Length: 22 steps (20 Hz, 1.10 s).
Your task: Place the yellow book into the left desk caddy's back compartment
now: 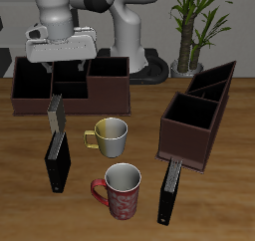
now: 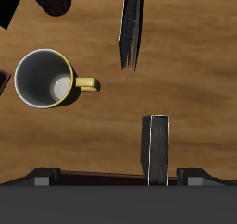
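Yellow book [image 1: 56, 114] stands upright on tabletop [image 1: 139, 135], spine up, at 9 o'clock from yellow mug [image 1: 108, 135]. Thin rigid hardback, likely light, smooth cover: pinch across the two flat faces near top edge. Pincer [image 1: 60, 58] hangs above, fingers [image 2: 42, 179] apart, empty. Caddy [image 1: 199, 114] dark wood, slanted walls.

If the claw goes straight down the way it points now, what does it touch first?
Most likely the yellow book, standing upright on the table beside the long low box. In the wrist view its top edge lies between the fingers. The claw looks open, though depth is hard to judge.
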Tool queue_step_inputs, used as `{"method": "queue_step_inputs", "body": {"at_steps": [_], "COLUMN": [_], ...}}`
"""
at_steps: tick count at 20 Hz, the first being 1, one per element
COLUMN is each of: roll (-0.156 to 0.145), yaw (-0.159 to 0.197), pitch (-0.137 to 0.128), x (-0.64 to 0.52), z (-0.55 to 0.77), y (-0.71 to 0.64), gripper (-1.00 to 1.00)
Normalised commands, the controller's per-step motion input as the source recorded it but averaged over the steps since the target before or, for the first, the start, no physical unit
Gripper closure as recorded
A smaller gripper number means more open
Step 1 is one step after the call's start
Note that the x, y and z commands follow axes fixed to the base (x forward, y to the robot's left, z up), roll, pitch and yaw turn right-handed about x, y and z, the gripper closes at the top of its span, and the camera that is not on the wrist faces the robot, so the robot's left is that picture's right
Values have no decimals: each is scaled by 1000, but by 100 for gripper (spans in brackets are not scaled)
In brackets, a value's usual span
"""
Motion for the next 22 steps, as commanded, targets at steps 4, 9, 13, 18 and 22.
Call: {"method": "queue_step_inputs", "body": {"at_steps": [4, 9, 13, 18, 22], "roll": [5, -26, -12, -17, -33], "yaw": [10, 1, -2, 6, -20], "pitch": [-9, -3, -35, 0, 11], "x": [-10, 3, -103, -9, 56], "z": [-94, -252, -230, -221, -136], "y": [-123, -118, -53, -132, -166], "gripper": [-100, -100, -100, -100, -100]}}
